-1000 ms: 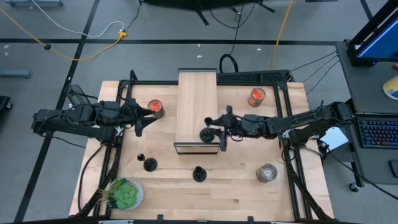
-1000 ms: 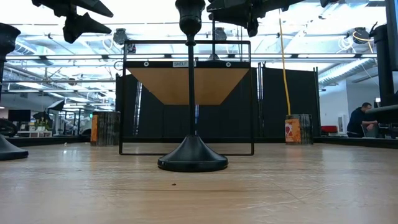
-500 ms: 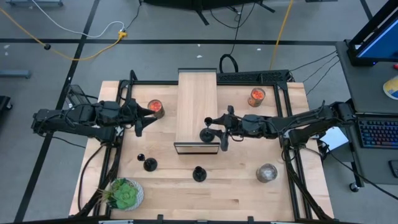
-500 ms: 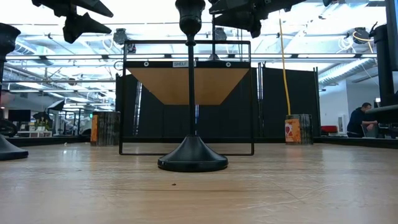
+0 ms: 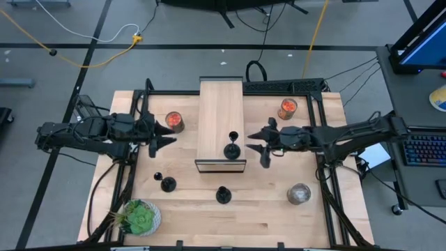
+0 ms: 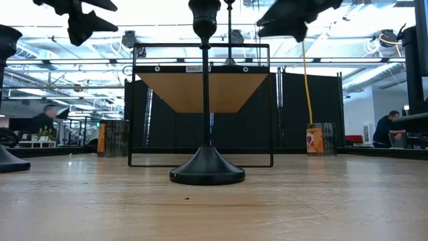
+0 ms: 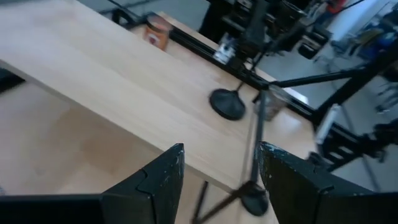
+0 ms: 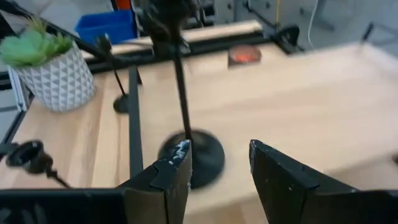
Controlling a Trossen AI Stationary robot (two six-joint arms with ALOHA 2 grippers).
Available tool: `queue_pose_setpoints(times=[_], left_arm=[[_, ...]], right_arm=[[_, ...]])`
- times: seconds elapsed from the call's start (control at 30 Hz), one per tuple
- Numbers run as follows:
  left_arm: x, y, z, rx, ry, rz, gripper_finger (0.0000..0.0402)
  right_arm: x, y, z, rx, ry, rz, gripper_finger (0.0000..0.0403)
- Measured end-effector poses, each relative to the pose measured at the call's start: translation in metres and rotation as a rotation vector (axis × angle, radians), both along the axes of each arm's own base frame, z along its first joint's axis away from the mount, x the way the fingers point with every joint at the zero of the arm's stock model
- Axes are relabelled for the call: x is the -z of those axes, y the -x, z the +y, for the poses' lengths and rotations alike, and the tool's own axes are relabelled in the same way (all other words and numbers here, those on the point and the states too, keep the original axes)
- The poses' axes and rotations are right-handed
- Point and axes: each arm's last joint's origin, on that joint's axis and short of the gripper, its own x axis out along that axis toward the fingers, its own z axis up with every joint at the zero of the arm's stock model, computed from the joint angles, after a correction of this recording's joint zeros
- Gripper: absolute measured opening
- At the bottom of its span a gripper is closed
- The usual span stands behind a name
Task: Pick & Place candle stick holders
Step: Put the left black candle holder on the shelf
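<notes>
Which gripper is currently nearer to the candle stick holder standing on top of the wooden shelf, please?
The right. The right gripper hangs open just off the shelf's right edge, beside the candle stick holder. The left gripper is open past the wooden shelf's left edge, clearly farther away.

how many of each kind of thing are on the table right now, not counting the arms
candle stick holders: 3 — one on the shelf, two on the table
jars with red-orange contents: 2
clear greyish jar: 1
potted plant: 1
wooden shelf: 1
total: 8
</notes>
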Motion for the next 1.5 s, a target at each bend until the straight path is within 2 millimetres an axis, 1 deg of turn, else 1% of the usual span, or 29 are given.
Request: queue_pose_setpoints(times=[0.13, 0.23, 0.47, 0.63, 0.77, 0.9, 0.97, 1.03, 1.2, 1.3, 1.4, 1.5], left_arm=[[0.002, 0.001, -0.002, 0.022, 0.100, 0.013, 0.0207], [0.006, 0.001, -0.003, 0.031, 0.193, 0.054, 0.0207], [0.013, -0.006, -0.008, 0.093, 0.427, 0.145, 0.0207], [0.016, -0.014, -0.014, 0.135, 0.496, 0.180, 0.0207], [0.013, -0.019, -0.020, 0.156, 0.529, 0.184, 0.0207], [0.000, -0.025, -0.026, 0.156, 0.539, 0.190, 0.0207], [-0.009, -0.030, -0.028, 0.158, 0.550, 0.197, 0.0207], [-0.016, -0.033, -0.031, 0.152, 0.564, 0.240, 0.0207], [-0.027, -0.039, -0.041, 0.083, 0.625, 0.449, 0.0207], [-0.032, -0.039, -0.047, 0.022, 0.667, 0.574, 0.0207], [-0.037, -0.036, -0.052, -0.043, 0.706, 0.677, 0.0207], [-0.037, -0.030, -0.056, -0.119, 0.734, 0.778, 0.0207]], right_arm=[[-0.004, 0.015, -0.002, 0.025, -0.050, 0.031, 0.0157], [-0.008, 0.024, -0.003, 0.038, -0.077, 0.032, 0.0157], [-0.013, 0.042, -0.005, 0.041, -0.078, 0.054, 0.0157], [-0.014, 0.052, -0.006, 0.041, -0.072, 0.086, 0.0157], [-0.014, 0.059, -0.007, 0.034, -0.056, 0.095, 0.0157], [-0.001, 0.071, -0.009, 0.030, -0.050, 0.088, 0.0157], [0.008, 0.078, -0.009, 0.041, -0.081, 0.058, 0.0157], [0.018, 0.084, -0.010, 0.050, -0.120, -0.002, 0.0157], [0.037, 0.098, -0.011, 0.009, -0.174, -0.218, 0.0157], [0.047, 0.104, -0.011, -0.019, -0.198, -0.339, 0.0157], [0.060, 0.110, -0.011, -0.021, -0.218, -0.405, 0.0157], [0.071, 0.114, -0.012, -0.018, -0.254, -0.456, 0.0157]])
